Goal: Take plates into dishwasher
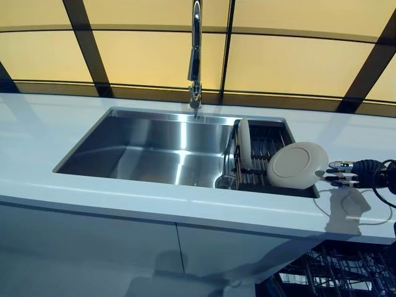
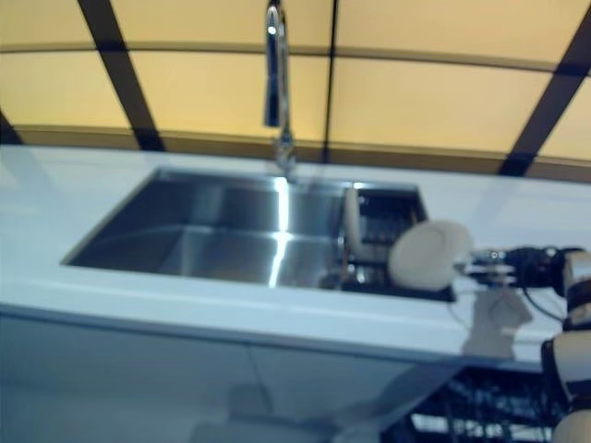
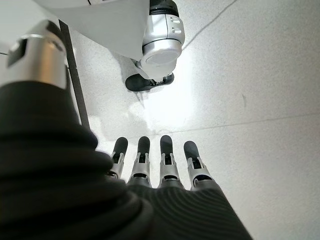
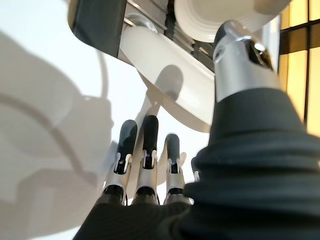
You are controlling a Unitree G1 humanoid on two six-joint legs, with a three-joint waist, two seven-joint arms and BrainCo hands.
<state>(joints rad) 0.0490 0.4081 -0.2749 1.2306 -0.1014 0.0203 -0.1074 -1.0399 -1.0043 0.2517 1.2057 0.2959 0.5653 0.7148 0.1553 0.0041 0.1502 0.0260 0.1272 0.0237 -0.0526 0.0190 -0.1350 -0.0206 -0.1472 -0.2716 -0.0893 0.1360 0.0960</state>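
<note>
A cream plate [image 1: 298, 164] is tilted over the right end of the sink [image 1: 154, 148], above the dish rack [image 1: 266, 154]. My right hand [image 1: 346, 172] comes in from the right and is open at the plate's right rim. In the right wrist view the plate [image 4: 165, 85] runs between the thumb [image 4: 240, 55] and the straight fingers [image 4: 147, 145]. A second cream plate [image 1: 244, 143] stands upright in the rack. My left hand [image 3: 155, 165] shows only in the left wrist view, fingers straight, hanging over the floor and holding nothing.
A tall chrome faucet [image 1: 195, 55] stands behind the sink. White counter [image 1: 49, 161] surrounds the sink. The open dishwasher's wire rack [image 1: 334, 272] shows below the counter at the lower right.
</note>
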